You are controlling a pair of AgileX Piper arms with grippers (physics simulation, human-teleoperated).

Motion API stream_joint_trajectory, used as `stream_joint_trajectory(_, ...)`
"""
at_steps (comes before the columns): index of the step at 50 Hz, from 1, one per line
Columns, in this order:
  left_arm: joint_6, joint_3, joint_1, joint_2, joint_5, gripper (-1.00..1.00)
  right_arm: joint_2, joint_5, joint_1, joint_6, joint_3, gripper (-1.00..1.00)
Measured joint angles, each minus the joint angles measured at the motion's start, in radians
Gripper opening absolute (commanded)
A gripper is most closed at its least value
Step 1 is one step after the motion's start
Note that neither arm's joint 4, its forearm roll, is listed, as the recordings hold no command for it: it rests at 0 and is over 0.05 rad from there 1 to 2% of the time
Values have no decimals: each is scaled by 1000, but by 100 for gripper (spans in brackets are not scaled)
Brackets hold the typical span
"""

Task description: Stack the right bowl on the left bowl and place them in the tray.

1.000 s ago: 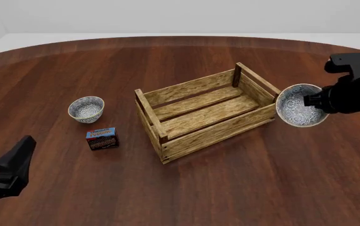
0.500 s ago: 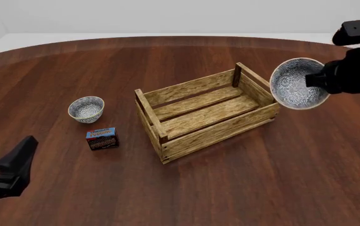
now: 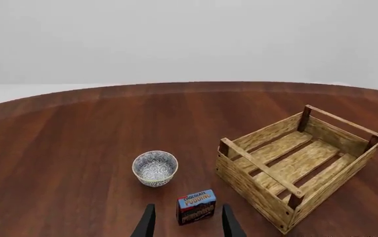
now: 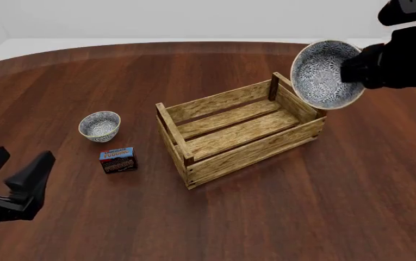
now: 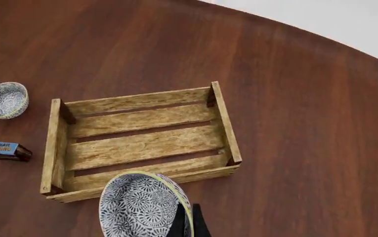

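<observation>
Here, in the front view, the right gripper (image 4: 353,70) holds the right bowl (image 4: 325,74) by its rim, tilted on edge in the air above the tray's (image 4: 238,128) right end. The left bowl (image 4: 99,125) sits upright on the desk (image 4: 324,196), left of the tray, near the pudding box (image 4: 118,160). The left gripper (image 4: 16,174) hovers low with jaws wide apart. The right wrist view shows the jaws pinched on the bowl's rim above the tray's long wall.
</observation>
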Motion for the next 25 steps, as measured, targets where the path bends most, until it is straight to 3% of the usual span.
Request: stream_joint_trajectory(25, 55, -104, -41, 31, 59, 100, -26, -95, 105, 20, -3, -100)
